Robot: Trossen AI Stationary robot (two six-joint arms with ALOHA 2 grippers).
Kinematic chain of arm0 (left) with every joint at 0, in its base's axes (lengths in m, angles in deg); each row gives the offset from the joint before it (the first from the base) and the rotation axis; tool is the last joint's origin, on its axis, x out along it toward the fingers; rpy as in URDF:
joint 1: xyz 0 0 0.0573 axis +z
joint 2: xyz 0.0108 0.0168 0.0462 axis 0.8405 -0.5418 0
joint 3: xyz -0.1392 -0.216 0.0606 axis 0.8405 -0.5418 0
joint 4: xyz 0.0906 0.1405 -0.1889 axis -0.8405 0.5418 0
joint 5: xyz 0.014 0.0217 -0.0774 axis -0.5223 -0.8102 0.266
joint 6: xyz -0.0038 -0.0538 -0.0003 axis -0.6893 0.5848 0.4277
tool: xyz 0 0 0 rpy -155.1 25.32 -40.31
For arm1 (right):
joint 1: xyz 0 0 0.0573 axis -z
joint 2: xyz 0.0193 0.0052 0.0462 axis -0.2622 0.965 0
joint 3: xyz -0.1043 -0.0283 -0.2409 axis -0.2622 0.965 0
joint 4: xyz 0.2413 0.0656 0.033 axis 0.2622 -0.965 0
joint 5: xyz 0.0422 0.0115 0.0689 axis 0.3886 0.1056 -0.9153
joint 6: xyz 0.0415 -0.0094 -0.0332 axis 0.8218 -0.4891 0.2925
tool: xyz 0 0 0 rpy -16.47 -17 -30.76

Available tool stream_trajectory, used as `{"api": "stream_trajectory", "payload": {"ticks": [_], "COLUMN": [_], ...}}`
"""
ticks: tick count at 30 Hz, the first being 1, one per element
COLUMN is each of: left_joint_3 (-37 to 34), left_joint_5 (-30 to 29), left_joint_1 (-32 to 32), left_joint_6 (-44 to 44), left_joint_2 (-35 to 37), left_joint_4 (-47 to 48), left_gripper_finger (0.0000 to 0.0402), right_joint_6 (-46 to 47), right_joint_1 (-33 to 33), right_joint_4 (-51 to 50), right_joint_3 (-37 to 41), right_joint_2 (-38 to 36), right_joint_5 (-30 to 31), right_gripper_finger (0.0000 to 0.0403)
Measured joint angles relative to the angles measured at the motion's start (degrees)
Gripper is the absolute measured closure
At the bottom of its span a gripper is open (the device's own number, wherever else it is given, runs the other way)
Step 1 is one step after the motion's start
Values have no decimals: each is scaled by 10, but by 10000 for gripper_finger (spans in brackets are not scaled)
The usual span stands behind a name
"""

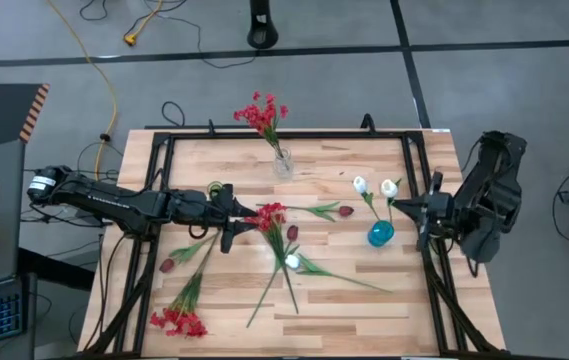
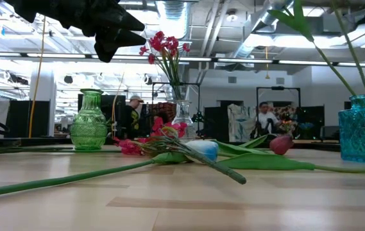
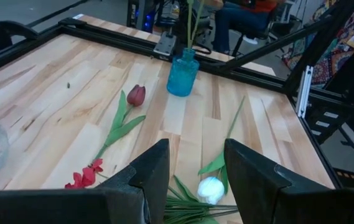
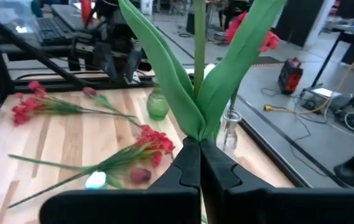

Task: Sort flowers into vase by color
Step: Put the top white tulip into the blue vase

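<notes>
While the blue vase (image 1: 380,233) at centre right holds two white tulips (image 1: 389,188), the clear vase (image 1: 283,164) holds a red spray (image 1: 260,114). The left gripper (image 1: 242,222) hangs released mid-frame; the right gripper (image 1: 401,206) is clenched on a tulip stem (image 4: 199,56).

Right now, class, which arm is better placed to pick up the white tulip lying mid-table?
Probably the left: the left gripper hangs open beside the white tulip, while the right gripper is shut on a stem at the blue vase.

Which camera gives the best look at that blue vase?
The low view: the blue vase stands large at the edge, its ribbed glass plain. The high view shows it small, holding two white tulips. The left wrist view shows it farther off; the right wrist view not at all.
</notes>
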Motion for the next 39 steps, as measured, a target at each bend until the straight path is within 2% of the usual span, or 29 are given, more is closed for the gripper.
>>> {"api": "stream_trajectory", "payload": {"ticks": [14,25,39], "left_joint_3": [0,0,0], "left_joint_5": [0,0,0], "left_joint_1": [0,0,0], "left_joint_6": [7,10,10], "left_joint_2": [0,0,0], "left_joint_4": [0,0,0], "left_gripper_finger": [260,260,260], "right_joint_6": [16,-85,-66], "right_joint_1": [0,0,0], "right_joint_4": [12,93,78], "right_joint_3": [24,24,24], "right_joint_2": [-11,-32,6], "right_joint_5": [29,33,33], "right_gripper_finger": [379,379,379]}}
